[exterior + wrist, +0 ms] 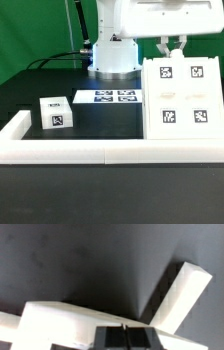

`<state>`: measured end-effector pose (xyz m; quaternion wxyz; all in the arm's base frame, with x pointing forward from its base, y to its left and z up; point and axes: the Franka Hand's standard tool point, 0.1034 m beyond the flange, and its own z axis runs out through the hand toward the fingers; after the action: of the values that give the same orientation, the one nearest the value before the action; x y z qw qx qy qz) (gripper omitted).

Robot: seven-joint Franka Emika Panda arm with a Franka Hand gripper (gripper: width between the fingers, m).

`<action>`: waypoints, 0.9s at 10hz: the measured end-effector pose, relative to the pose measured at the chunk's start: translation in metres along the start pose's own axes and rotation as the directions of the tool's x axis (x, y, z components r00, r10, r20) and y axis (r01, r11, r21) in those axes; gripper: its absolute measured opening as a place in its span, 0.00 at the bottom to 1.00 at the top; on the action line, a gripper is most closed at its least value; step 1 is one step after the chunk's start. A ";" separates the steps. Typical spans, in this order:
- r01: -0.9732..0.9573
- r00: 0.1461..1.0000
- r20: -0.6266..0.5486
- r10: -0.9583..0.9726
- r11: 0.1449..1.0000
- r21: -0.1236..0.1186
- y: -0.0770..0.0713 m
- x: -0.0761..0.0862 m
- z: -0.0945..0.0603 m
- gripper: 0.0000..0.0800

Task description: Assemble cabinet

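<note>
**Hand over the cabinet body, small cube lying apart**

The hand is hanging at the far top edge of the cabinet body. It looks to be at or just above that edge. I cannot tell whether they are touching.

The body is sitting on the dark counter at the exterior view's right, showing a broad white face with four square tags. The small cube, also tagged, is sitting well apart from it at the exterior view's left, just inside the border wall. The marker board is lying flat between the two, farther back, in front of the arm's base.

In the wrist view the dark fingers are showing close side by side, with only a thin line between them. The exterior view is suggesting a gap, but the hand is together or very nearly so, and I cannot tell if it is clamped on something. A tilted white slab and a white block are lying under the camera. I cannot tell which parts these are.
</note>
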<state>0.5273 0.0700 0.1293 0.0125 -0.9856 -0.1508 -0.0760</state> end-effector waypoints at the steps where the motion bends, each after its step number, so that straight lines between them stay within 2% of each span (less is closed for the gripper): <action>1: 0.003 1.000 0.002 -0.003 1.000 0.002 -0.001 0.004 0.000 0.00; 5: 0.003 1.000 0.011 -0.003 1.000 0.004 -0.001 0.000 0.003 0.00; 9: 0.030 0.999 0.019 -0.030 1.000 0.003 0.010 -0.001 -0.005 0.00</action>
<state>0.5290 0.0602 0.1338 0.0112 -0.9838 -0.1659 -0.0668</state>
